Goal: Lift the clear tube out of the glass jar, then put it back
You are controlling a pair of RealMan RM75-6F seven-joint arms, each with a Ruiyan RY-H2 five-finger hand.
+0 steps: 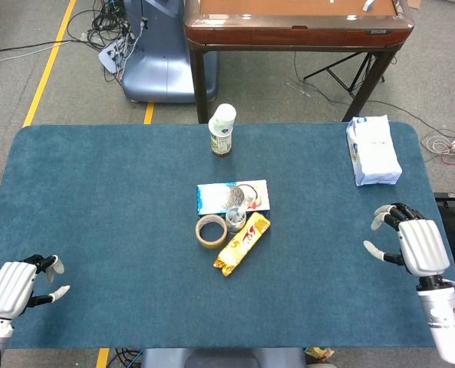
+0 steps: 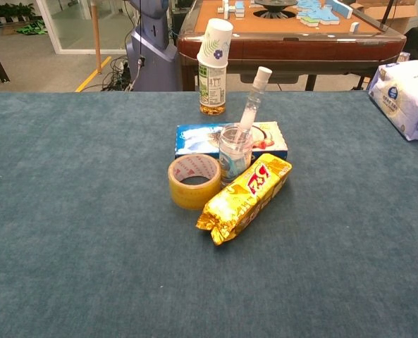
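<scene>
The table (image 2: 68,232) wears a deep teal-blue felt; the clear tube (image 2: 251,102) is see-through with a white cap, standing in a colourless glass jar (image 2: 235,153) with a pale blue label; the tape roll (image 2: 193,181) is tan-yellow; the snack packet (image 2: 245,198) is shiny gold with red lettering; the flat box (image 2: 198,139) is blue and white; the cup (image 2: 215,39) is white with green leaf print; the bag (image 1: 374,150) beyond the grey-white right hand (image 1: 411,244) is white with blue marks.

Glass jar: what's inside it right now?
The clear tube stands tilted in the glass jar, its white cap sticking out above the rim. The jar's label hides the tube's bottom end.
</scene>
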